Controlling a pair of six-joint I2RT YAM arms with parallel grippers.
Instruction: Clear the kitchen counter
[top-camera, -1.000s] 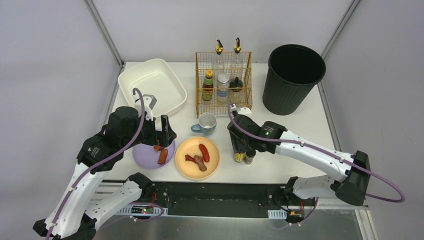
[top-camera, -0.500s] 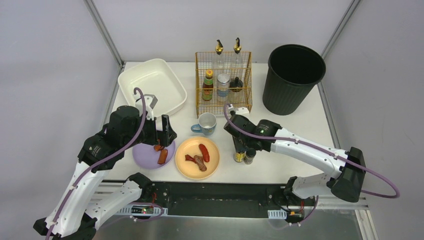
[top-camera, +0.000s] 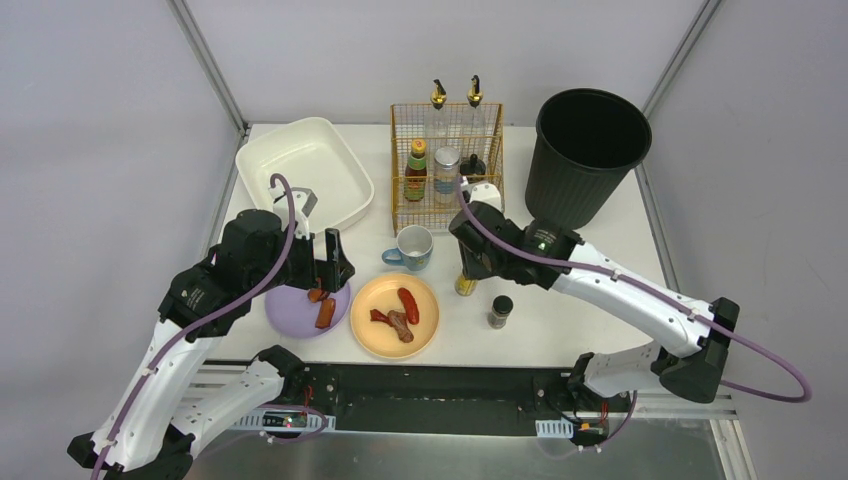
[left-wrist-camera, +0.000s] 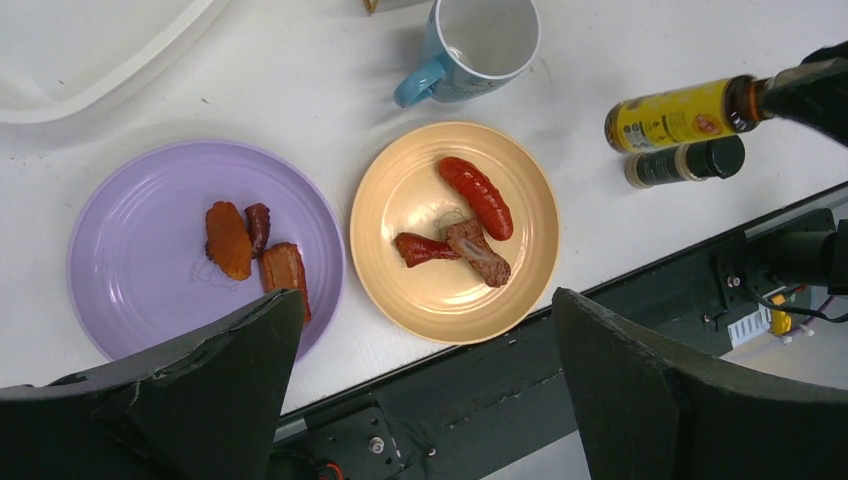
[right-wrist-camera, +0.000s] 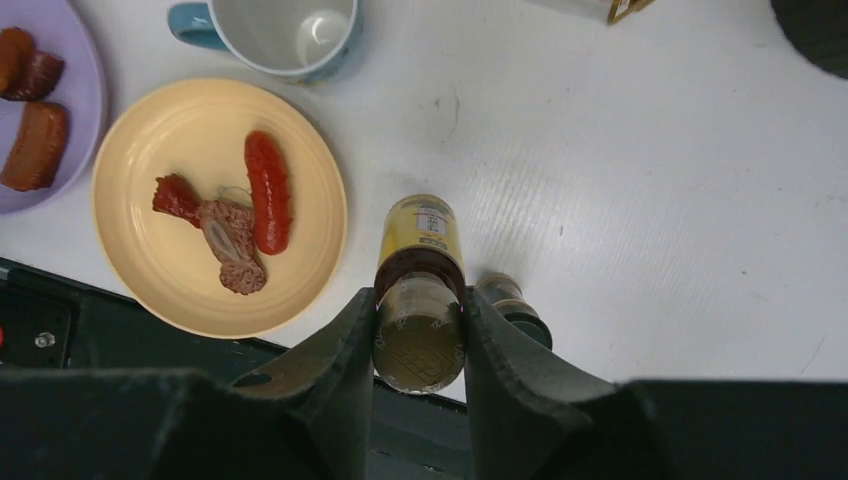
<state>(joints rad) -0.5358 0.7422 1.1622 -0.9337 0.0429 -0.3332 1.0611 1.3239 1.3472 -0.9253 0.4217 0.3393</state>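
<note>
The white kitchen counter (top-camera: 600, 268) holds a purple plate (top-camera: 290, 312) with fried pieces, a yellow plate (top-camera: 392, 328) with a sausage and meat, a blue mug (top-camera: 412, 246) and a small dark-capped spice jar (top-camera: 500, 311). My right gripper (top-camera: 467, 264) is shut on the cap of a yellow-labelled bottle (top-camera: 465, 284), held upright just left of the jar; the right wrist view shows the bottle (right-wrist-camera: 420, 235) between my fingers (right-wrist-camera: 345, 335). My left gripper (top-camera: 331, 268) is open and empty above the purple plate's right edge; its wrist view (left-wrist-camera: 422, 298) shows both plates below.
A white basin (top-camera: 303, 172) sits at the back left. A wire rack (top-camera: 447, 165) with several bottles stands at the back centre. A black bin (top-camera: 585, 155) stands at the back right. A black rail (top-camera: 430, 385) runs along the front edge.
My right gripper has carried the yellow-labelled bottle up and to the back left, away from the spice jar, which now stands alone. The left arm has barely moved.
</note>
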